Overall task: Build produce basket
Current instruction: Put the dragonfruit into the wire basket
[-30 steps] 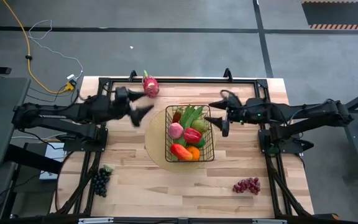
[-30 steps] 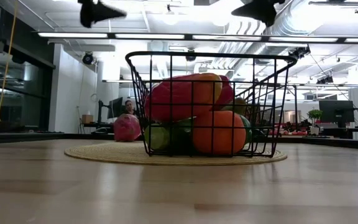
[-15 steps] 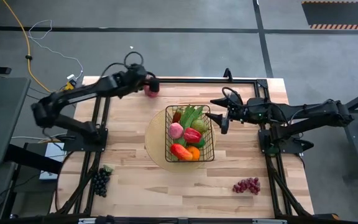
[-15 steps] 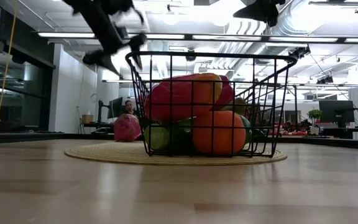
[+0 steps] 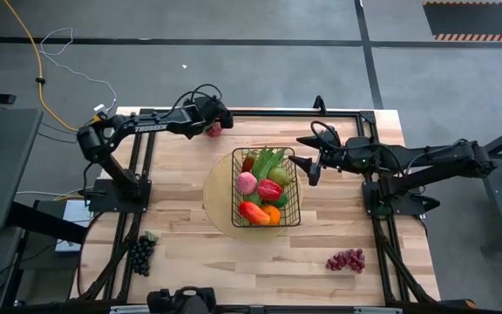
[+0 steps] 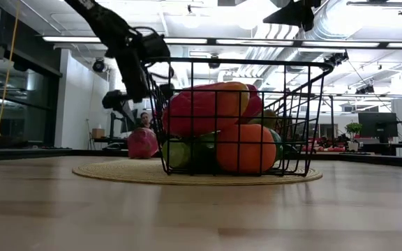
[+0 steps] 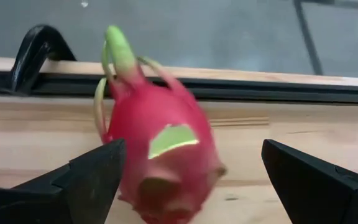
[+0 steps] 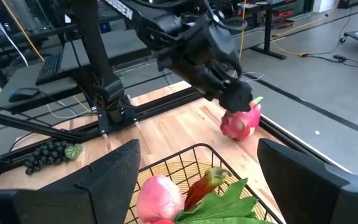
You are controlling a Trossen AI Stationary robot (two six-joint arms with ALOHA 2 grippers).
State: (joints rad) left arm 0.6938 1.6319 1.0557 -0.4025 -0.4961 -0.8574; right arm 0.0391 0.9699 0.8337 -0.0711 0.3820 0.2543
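The black wire basket [image 5: 234,187] stands on a round tan mat [image 5: 216,199] mid-table. It holds peppers, green pods, a peach and other toy produce. A pink dragon fruit [image 5: 213,130] lies on the table by the far edge, also seen in the low view [image 6: 143,143] and the right wrist view [image 8: 241,121]. My left gripper [image 5: 215,123] is open over it. My right gripper [image 5: 310,166] hovers open above the basket's right rim [image 8: 185,152]. My left gripper is above the dragon fruit, coming slanting down from the table's left. I cannot tell whether either finger [image 7: 95,177] touches the fruit's side [image 7: 132,177]. The fruit lies on the table.
Dark grapes [image 5: 139,253] lie near the table's near left corner, and red grapes [image 5: 346,260] lie near the near right corner. A black frame rail [image 5: 268,112] runs along the far edge just behind the dragon fruit. Bare wood lies in front of the basket.
My left arm has swung from the space left of the basket toward the table's far edge and come down over the dragon fruit, so that its open fingers now stand above it. The dragon fruit and basket have stayed where they were.
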